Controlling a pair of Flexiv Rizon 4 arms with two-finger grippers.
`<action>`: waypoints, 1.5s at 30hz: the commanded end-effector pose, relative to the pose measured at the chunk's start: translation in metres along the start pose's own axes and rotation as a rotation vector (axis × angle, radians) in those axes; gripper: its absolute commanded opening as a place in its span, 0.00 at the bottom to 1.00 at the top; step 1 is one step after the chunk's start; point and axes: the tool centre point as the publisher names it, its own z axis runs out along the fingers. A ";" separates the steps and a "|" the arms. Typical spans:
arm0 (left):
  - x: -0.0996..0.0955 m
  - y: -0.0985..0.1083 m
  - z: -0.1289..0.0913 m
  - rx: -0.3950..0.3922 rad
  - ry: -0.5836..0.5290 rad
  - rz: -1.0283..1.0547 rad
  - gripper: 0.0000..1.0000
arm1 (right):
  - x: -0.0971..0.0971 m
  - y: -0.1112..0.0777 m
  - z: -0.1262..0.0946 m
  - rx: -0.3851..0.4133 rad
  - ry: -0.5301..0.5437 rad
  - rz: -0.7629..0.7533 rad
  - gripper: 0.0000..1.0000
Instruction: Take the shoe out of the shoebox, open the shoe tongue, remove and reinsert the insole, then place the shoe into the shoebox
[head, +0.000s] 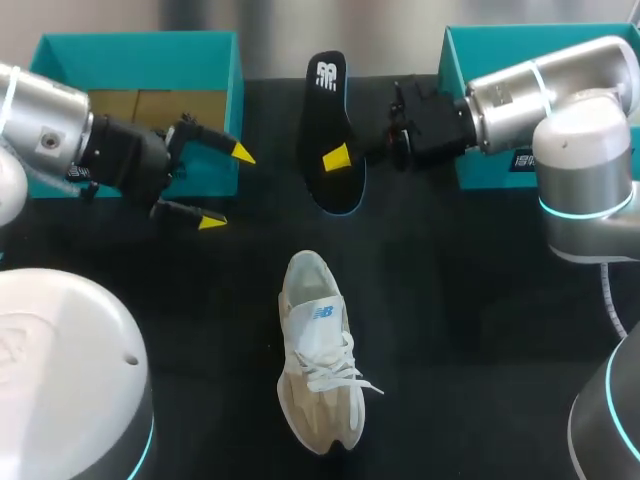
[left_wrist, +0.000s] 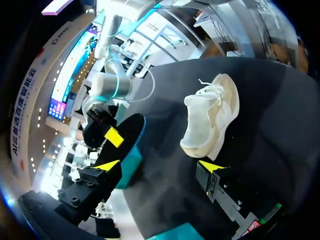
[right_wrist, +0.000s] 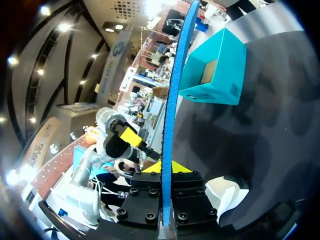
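A beige shoe (head: 318, 350) (left_wrist: 210, 115) lies on the black table with its toe toward the front edge; it also shows ahead of my left gripper and beside my right one (right_wrist: 227, 195). The black insole (head: 328, 120) with a blue rim is held above the table's back middle, my right gripper (head: 340, 158) shut on its lower part. In the right wrist view the insole (right_wrist: 175, 100) runs edge-on between the shut fingers (right_wrist: 162, 167). My left gripper (head: 228, 188) stands open and empty to the left of the insole, in front of the teal shoebox (head: 140, 60). In its own view the left gripper (left_wrist: 160, 166) is spread wide, facing the insole (left_wrist: 127, 131).
A second teal box part (head: 500, 60) stands at the back right behind my right arm. The left shoebox (right_wrist: 215, 70) has brown cardboard inside. Black tabletop (head: 470, 300) surrounds the shoe.
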 end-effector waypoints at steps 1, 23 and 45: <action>-0.002 0.000 -0.003 0.001 0.052 -0.001 1.00 | 0.001 -0.001 0.001 0.000 -0.004 0.001 0.00; 0.068 -0.027 -0.015 -0.433 0.300 -0.924 1.00 | -0.019 -0.024 0.019 -0.209 -0.101 -0.302 0.00; 0.105 -0.019 0.034 -0.488 0.334 -0.959 1.00 | -0.057 -0.053 0.035 -0.280 -0.011 -0.383 0.00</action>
